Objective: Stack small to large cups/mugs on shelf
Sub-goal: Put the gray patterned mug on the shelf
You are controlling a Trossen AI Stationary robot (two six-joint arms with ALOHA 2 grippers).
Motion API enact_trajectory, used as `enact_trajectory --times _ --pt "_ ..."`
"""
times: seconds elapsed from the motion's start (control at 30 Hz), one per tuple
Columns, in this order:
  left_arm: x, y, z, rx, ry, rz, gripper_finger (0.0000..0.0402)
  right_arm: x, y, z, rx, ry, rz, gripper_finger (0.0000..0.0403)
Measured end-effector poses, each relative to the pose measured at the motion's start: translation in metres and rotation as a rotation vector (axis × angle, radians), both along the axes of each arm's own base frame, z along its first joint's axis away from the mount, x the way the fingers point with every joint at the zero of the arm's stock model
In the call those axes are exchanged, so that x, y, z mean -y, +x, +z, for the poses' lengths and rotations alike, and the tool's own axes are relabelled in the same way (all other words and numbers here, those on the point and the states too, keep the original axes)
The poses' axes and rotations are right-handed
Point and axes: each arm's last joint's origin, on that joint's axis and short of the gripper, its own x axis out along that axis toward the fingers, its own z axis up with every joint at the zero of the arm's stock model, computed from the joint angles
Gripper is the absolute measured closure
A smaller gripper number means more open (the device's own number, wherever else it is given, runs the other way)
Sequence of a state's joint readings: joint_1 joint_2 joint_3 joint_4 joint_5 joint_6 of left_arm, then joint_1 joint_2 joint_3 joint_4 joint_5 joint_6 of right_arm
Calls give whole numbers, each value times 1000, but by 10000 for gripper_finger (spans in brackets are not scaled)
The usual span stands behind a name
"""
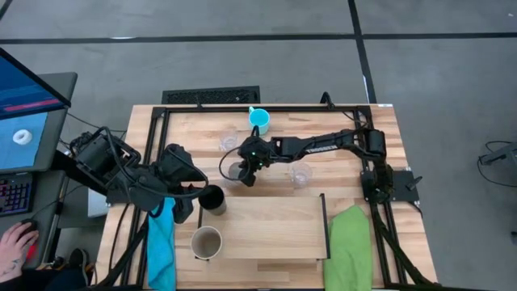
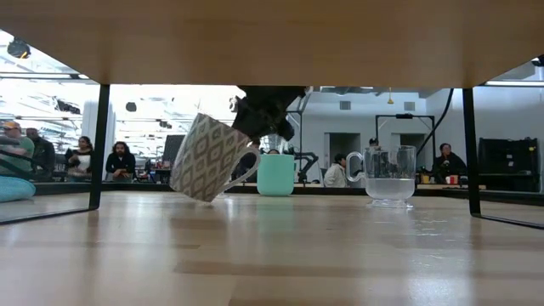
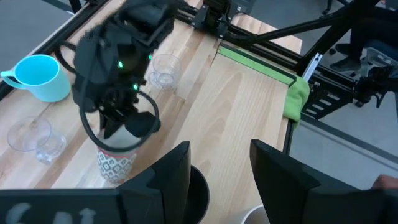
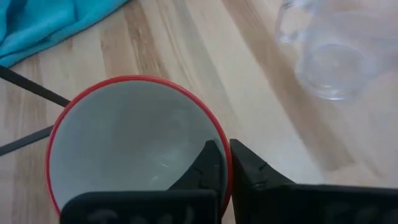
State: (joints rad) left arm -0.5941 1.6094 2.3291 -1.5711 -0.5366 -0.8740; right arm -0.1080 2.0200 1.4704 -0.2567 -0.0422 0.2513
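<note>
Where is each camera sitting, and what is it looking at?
High: above, looking down; both arms, shelf.
Low: tabletop height, looking level; right gripper lifts patterned mug.
Left wrist: past left gripper over black tumbler.
Right wrist: fingers pinch the mug's red rim.
Shared: blue mug, high and low.

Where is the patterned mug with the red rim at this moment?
The patterned mug hangs tilted above the table, its rim pinched by the right tool. In the high view it is mid-table, between the two clear glasses.
</note>
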Motion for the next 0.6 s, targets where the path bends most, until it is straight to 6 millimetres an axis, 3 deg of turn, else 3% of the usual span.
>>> enact_trajectory --times 0.1,0.27,0.6 --pt "-1 -2 1 1 -1 -12 244 4 3 18 56 -4 -12 380" --pt "-3 -5 3 5 8 -26 244 12 -10 57 73 -5 -32 380" --pt "-7 -9 7 40 72 -13 244 31 -82 143 104 16 -208 380"
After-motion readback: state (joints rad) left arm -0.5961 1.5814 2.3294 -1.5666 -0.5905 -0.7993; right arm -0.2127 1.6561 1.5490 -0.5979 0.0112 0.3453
